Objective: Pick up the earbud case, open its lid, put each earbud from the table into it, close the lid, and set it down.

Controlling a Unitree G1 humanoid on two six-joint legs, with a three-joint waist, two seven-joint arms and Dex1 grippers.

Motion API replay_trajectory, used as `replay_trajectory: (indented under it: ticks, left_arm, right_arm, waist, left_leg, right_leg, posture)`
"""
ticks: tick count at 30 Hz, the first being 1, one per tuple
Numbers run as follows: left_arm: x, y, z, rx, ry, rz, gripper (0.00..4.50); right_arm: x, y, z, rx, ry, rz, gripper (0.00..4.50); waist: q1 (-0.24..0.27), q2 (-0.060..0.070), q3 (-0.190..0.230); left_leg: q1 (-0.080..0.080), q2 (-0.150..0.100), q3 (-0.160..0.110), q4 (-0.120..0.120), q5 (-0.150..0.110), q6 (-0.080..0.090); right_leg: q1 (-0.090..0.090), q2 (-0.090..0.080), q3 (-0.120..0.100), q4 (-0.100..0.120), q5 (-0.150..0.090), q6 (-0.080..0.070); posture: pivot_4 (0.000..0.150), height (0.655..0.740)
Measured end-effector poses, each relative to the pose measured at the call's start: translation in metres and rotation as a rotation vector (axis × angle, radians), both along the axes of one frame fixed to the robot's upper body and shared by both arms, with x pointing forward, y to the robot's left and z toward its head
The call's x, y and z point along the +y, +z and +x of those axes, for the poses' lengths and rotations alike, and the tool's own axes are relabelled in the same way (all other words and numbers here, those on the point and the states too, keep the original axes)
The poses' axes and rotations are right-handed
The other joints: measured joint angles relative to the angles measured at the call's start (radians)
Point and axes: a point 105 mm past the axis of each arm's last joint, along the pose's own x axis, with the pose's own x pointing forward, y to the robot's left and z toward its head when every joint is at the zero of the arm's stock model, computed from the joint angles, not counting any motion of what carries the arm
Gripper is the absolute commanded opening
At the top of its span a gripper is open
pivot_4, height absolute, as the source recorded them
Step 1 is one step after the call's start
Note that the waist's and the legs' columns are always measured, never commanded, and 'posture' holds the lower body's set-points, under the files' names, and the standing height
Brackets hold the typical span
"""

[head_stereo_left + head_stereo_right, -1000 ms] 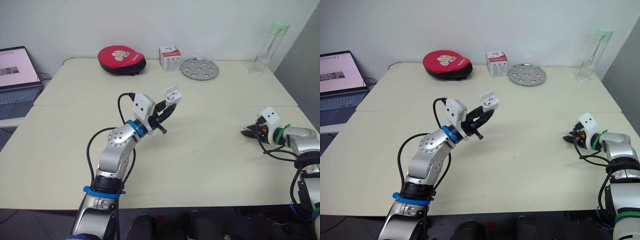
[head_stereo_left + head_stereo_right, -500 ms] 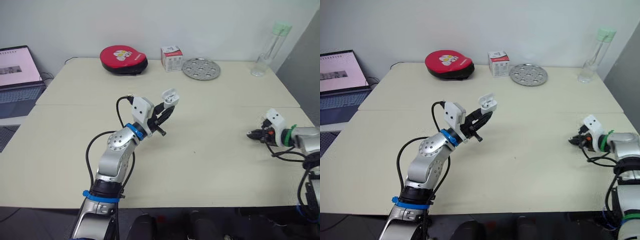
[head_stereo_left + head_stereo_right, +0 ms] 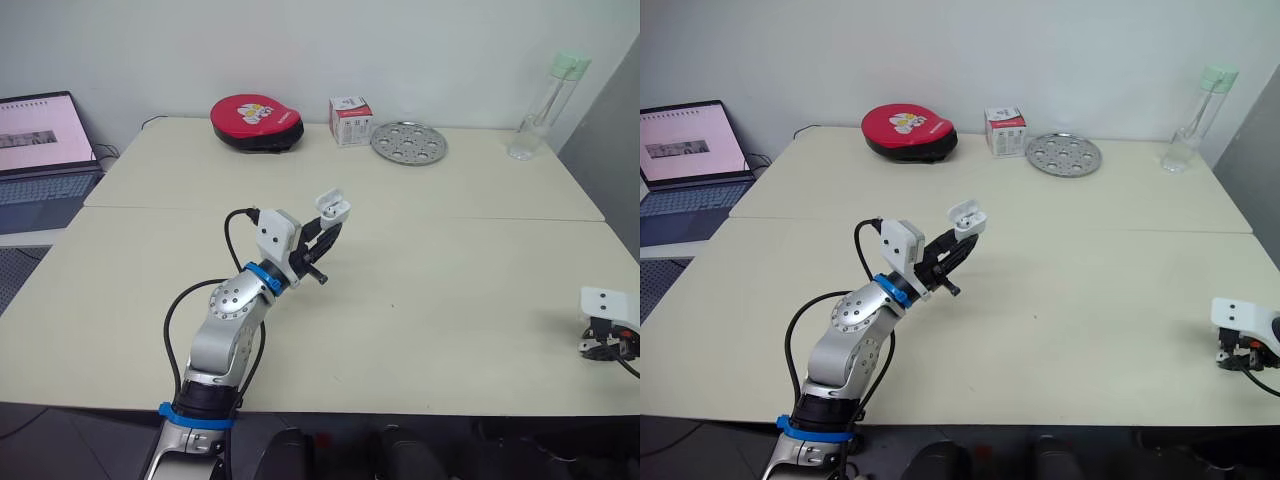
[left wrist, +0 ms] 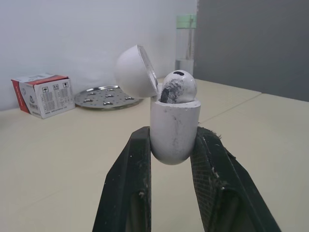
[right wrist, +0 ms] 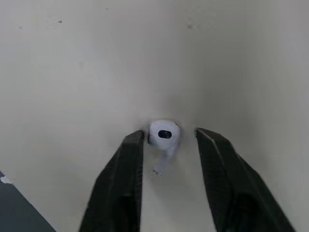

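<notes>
Earbud case upright above worktop, clamped in left gripper jaws; lid open, first earbud seated inside. Right gripper at worktop's near right edge, jaws apart astride second earbud lying there.

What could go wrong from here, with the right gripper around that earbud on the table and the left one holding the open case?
1. The loose earbud lies off-centre between the right gripper and its open fingers, against one of them. Closing may flick it away, and the table edge is near.
2. The left gripper pinches the earbud case low on its rounded body, with the lid open. A push during insertion might twist it.
</notes>
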Motion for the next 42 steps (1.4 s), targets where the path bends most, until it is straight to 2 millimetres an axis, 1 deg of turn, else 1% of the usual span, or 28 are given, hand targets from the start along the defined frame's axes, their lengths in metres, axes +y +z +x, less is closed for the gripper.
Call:
replay_trajectory:
  ticks: [6,14,15,17,18,20,21,25,27,28,29,30,31,32,33,34,35,36,37,38,39,41,42]
  left_arm:
    - [0.003,-0.005,-0.001,0.018,0.009,0.009,0.77]
    - [0.002,0.002,-0.003,-0.005,0.011,0.006,0.77]
    - [0.003,0.001,-0.003,-0.004,0.012,0.006,0.77]
    - [0.003,0.0,-0.003,-0.001,0.015,0.006,0.77]
    - [0.003,0.0,-0.003,0.002,0.018,0.006,0.77]
    - [0.004,-0.001,-0.003,0.004,0.019,0.006,0.77]
    - [0.003,-0.001,-0.003,0.004,0.019,0.006,0.77]
    - [0.003,-0.001,-0.003,0.003,0.019,0.006,0.77]
    - [0.003,-0.001,-0.003,0.004,0.017,0.008,0.77]
    - [0.003,-0.001,-0.003,0.005,0.016,0.009,0.77]
    - [0.003,-0.002,-0.004,0.005,0.012,0.009,0.77]
    - [0.002,-0.002,-0.004,0.005,0.006,0.01,0.77]
    - [0.0,-0.002,-0.005,0.005,-0.005,0.011,0.77]
    - [-0.002,-0.002,-0.005,0.005,-0.013,0.011,0.77]
    - [-0.004,-0.001,-0.005,0.004,-0.022,0.012,0.77]
    - [-0.006,0.0,-0.005,0.001,-0.035,0.011,0.77]
    - [-0.008,0.002,-0.005,0.0,-0.05,0.009,0.77]
    - [-0.01,0.005,-0.004,0.0,-0.066,0.006,0.77]
    - [-0.01,0.006,-0.004,0.003,-0.077,0.007,0.77]
    - [-0.01,0.005,-0.003,0.012,-0.086,0.011,0.77]
    - [-0.01,0.003,-0.003,0.028,-0.099,0.013,0.77]
    - [-0.014,0.001,-0.003,0.053,-0.125,-0.002,0.77]
    - [-0.017,0.004,-0.003,0.061,-0.147,-0.014,0.77]
  right_arm:
    - [0.002,-0.002,0.001,0.011,0.031,-0.016,2.51]
    - [0.006,-0.004,0.005,0.019,0.026,-0.018,2.51]
    - [0.006,-0.004,0.005,0.022,0.022,-0.015,2.14]
    - [0.007,-0.005,0.004,0.032,0.019,-0.006,1.64]
    - [0.009,-0.007,0.004,0.037,0.023,0.0,1.19]
    - [0.011,-0.008,0.004,0.039,0.028,0.004,0.59]
    - [0.011,-0.008,0.005,0.038,0.031,0.005,0.37]
    - [0.014,-0.008,0.005,0.045,0.016,0.022,0.37]
    - [0.023,-0.006,0.009,0.044,-0.021,0.08,0.37]
    - [0.036,-0.005,0.014,0.037,-0.029,0.149,0.37]
    - [0.053,-0.003,0.019,0.025,-0.024,0.238,0.37]
    - [0.08,0.0,0.029,0.001,-0.013,0.367,0.37]
    - [0.113,0.008,0.041,-0.035,0.014,0.523,0.37]
    - [0.145,0.023,0.054,-0.084,0.022,0.681,0.37]
    - [0.17,0.042,0.064,-0.133,0.038,0.802,0.37]
    - [0.196,0.069,0.075,-0.192,0.042,0.954,0.37]
    - [0.215,0.096,0.081,-0.243,0.055,1.07,0.37]
    - [0.23,0.124,0.081,-0.295,0.084,1.158,0.37]
    - [0.24,0.144,0.082,-0.354,0.1,1.224,0.37]
    - [0.249,0.162,0.081,-0.407,0.121,1.283,0.37]
    - [0.259,0.175,0.08,-0.457,0.12,1.352,0.37]
    - [0.272,0.178,0.081,-0.509,0.098,1.409,0.37]
    - [0.28,0.176,0.079,-0.527,0.094,1.426,0.37]
  waist:
    - [0.001,-0.004,0.0]
    - [0.0,-0.01,-0.003]
    - [0.0,-0.01,-0.004]
    - [-0.001,-0.011,-0.005]
    - [-0.001,-0.013,-0.006]
    - [-0.002,-0.015,-0.007]
    - [-0.003,-0.015,-0.007]
    - [-0.004,-0.016,-0.007]
    - [-0.009,-0.016,-0.007]
    - [-0.014,-0.016,-0.007]
    - [-0.021,-0.015,-0.007]
    - [-0.029,-0.015,-0.007]
    - [-0.035,-0.013,-0.006]
    - [-0.041,-0.009,-0.003]
    - [-0.044,-0.004,0.0]
    - [-0.044,0.001,0.002]
    - [-0.041,0.003,0.003]
    - [-0.031,0.004,0.002]
    - [-0.022,0.003,0.002]
    - [-0.015,0.003,0.002]
    - [-0.01,0.002,0.002]
    - [-0.005,0.002,0.002]
    - [-0.004,0.002,0.002]
  left_leg:
    - [-0.001,0.0,0.0,0.0,0.0,0.0]
    - [0.0,0.001,-0.001,0.0,0.0,0.0]
    - [0.0,0.001,-0.001,0.0,0.0,0.0]
    - [0.0,0.001,-0.001,0.0,0.0,0.0]
    - [0.0,0.001,-0.001,0.0,0.0,0.0]
    - [0.0,0.001,0.0,0.0,0.0,0.0]
    - [0.0,0.001,0.0,0.0,0.0,0.0]
    - [0.0,0.001,0.0,0.0,0.0,0.0]
    - [0.0,0.001,0.0,0.0,0.0,0.0]
    - [0.001,0.001,0.0,0.0,0.0,0.0]
    - [0.001,0.002,0.0,0.0,0.0,0.0]
    - [0.001,0.002,0.0,-0.001,0.0,0.0]
    - [0.001,0.003,0.0,-0.001,0.0,0.0]
    - [0.001,0.003,0.0,-0.001,0.0,-0.001]
    - [0.0,0.003,0.0,0.0,0.0,-0.001]
    - [-0.001,0.002,0.0,0.0,0.001,-0.002]
    - [-0.004,0.002,-0.001,-0.001,0.001,-0.003]
    - [-0.005,0.002,-0.004,-0.001,0.002,-0.003]
    - [-0.006,0.002,-0.006,-0.001,0.001,-0.003]
    - [-0.007,0.002,-0.007,-0.001,0.001,-0.003]
    - [-0.008,0.001,-0.007,-0.001,0.001,-0.003]
    - [-0.01,-0.001,-0.006,-0.001,0.0,-0.002]
    - [-0.011,-0.002,-0.005,0.0,-0.001,-0.001]
  right_leg:
    - [0.0,0.0,0.0,0.0,0.0,0.0]
    - [0.0,0.0,-0.001,0.0,0.0,-0.001]
    - [0.0,0.0,-0.001,0.0,0.0,-0.001]
    - [0.0,0.0,-0.001,0.0,0.002,-0.004]
    - [0.0,0.0,-0.001,0.0,0.002,-0.004]
    - [0.0,0.0,0.0,0.0,0.002,-0.004]
    - [0.0,0.0,0.0,0.0,0.002,-0.004]
    - [0.0,0.0,0.0,0.0,0.002,-0.004]
    - [0.0,0.0,0.0,0.0,0.002,-0.005]
    - [0.0,0.0,0.0,0.001,0.002,-0.005]
    - [0.0,0.0,0.0,0.001,0.002,-0.005]
    - [0.0,0.001,0.0,0.002,0.002,-0.005]
    - [-0.001,0.001,0.001,0.002,0.002,-0.005]
    - [-0.001,0.001,0.001,0.003,0.002,-0.005]
    - [-0.002,0.001,0.001,0.004,0.003,-0.005]
    - [-0.004,0.001,0.001,0.005,0.003,-0.006]
    - [-0.006,0.001,0.0,0.006,0.003,-0.006]
    - [-0.006,0.001,-0.003,0.006,0.003,-0.006]
    - [-0.006,0.001,-0.005,0.005,0.003,-0.007]
    - [-0.006,0.001,-0.006,0.004,0.003,-0.007]
    - [-0.006,0.0,-0.006,0.002,0.003,-0.007]
    - [-0.006,-0.002,-0.005,0.001,0.003,-0.007]
    - [-0.007,-0.003,-0.004,0.0,0.003,-0.006]
  posture:
    - [0.15,0.74]
    - [0.15,0.74]
    - [0.15,0.74]
    - [0.15,0.74]
    - [0.15,0.74]
    - [0.15,0.74]
    - [0.15,0.74]
    - [0.15,0.74]
    - [0.15,0.74]
    - [0.15,0.74]
    - [0.15,0.74]
    - [0.15,0.74]
    - [0.15,0.74]
    - [0.15,0.74]
    - [0.15,0.74]
    - [0.15,0.74]
    - [0.15,0.74]
    - [0.15,0.74]
    - [0.15,0.74]
    - [0.15,0.74]
    - [0.15,0.74]
    - [0.15,0.74]
    - [0.15,0.74]
